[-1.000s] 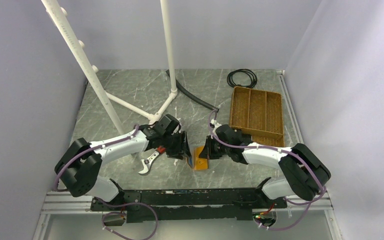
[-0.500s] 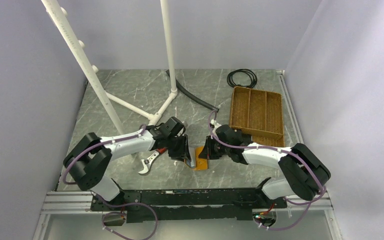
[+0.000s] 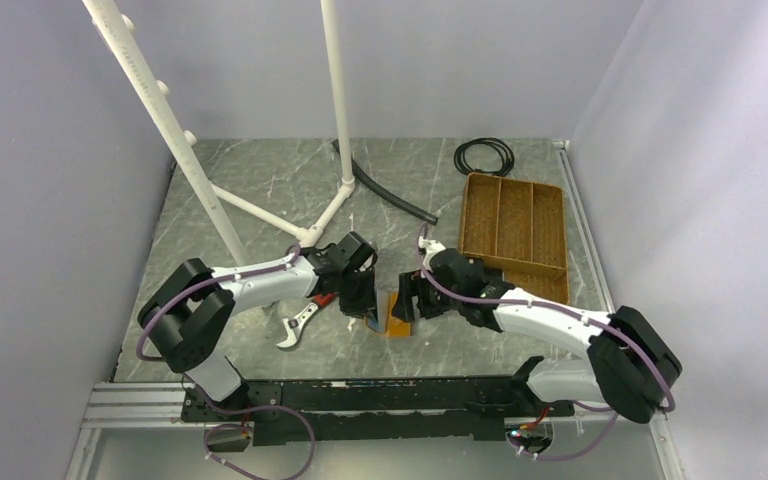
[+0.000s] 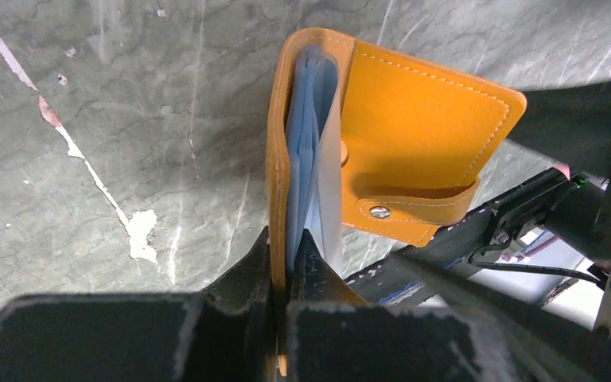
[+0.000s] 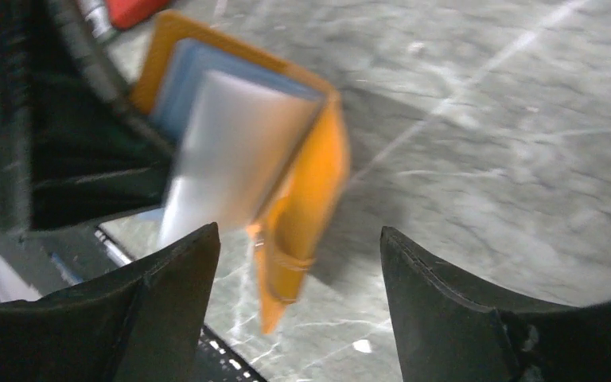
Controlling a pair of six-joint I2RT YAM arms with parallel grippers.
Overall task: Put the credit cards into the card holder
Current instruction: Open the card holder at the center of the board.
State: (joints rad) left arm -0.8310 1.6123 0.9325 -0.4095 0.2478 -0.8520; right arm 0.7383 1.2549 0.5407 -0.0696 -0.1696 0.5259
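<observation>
The card holder (image 4: 414,127) lies half open at the middle of the worktop (image 3: 260,195), towards its near edge. The left gripper (image 4: 286,247) pinches its cover, and the right gripper (image 5: 298,263) gapes wide just beside it. No loose cards show, so I cannot tell how many are in.

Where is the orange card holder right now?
In the top view the card holder sits between the two arms: the left gripper is shut on its edge, the right gripper open just right of it.

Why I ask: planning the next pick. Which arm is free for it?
Right. The right gripper stands open with nothing between its jaws, while the left gripper is shut on the card holder at its edge.
</observation>
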